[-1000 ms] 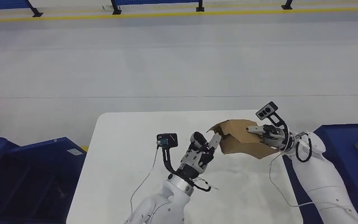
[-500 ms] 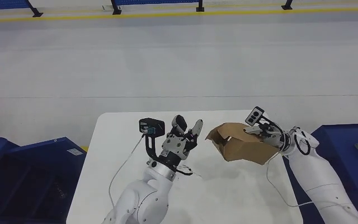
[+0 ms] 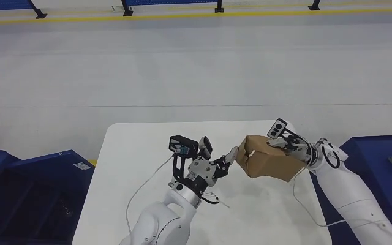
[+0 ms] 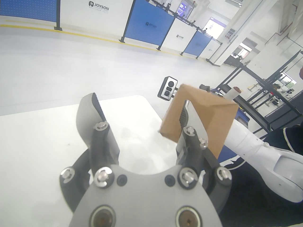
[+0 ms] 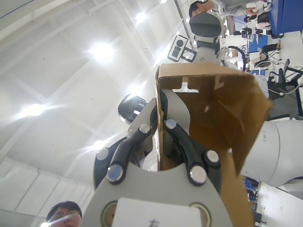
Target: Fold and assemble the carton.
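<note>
The brown carton is held above the right part of the white table. Its end toward the table's middle looks folded shut. My right gripper is shut on one carton wall; in the right wrist view the gripper clamps the wall's raw edge, and the carton is hollow inside. My left gripper is open at the folded end. In the left wrist view the gripper has one finger lying against the carton and the other finger free over the table.
Blue bins stand off the table's left side and right side. The table's left half is bare white surface. A thin cable trails from the left arm.
The left gripper drew back to the left, then returned to the carton's end. The end flaps that stood open half a second ago now lie folded in. The right gripper kept its hold.
</note>
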Tool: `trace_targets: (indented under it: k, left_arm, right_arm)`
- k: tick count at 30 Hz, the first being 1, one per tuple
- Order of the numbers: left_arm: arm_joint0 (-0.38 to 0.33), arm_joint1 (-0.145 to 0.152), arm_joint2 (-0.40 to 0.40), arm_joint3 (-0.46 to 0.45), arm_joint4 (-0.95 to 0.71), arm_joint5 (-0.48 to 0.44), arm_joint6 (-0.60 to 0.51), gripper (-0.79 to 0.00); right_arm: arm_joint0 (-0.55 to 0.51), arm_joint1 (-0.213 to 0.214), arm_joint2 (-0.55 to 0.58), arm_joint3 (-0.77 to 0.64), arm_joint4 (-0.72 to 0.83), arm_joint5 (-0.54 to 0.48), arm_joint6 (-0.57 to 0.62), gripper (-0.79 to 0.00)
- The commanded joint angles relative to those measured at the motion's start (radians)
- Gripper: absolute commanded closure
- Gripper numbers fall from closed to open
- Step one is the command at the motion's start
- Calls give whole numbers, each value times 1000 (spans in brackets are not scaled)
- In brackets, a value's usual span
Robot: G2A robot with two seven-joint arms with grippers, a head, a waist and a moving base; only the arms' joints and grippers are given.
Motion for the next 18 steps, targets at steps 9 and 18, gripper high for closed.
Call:
trace_targets:
  k: [9, 18]
  left_arm:
    - [-4, -5, 42, 37, 10, -9, -1, -671]
    - [-38, -15, 67, 66, 22, 27, -15, -720]
  right_arm:
    - [39, 23, -84, 21, 52, 0, 0, 0]
    - [43, 39, -104, 8, 57, -11, 0, 0]
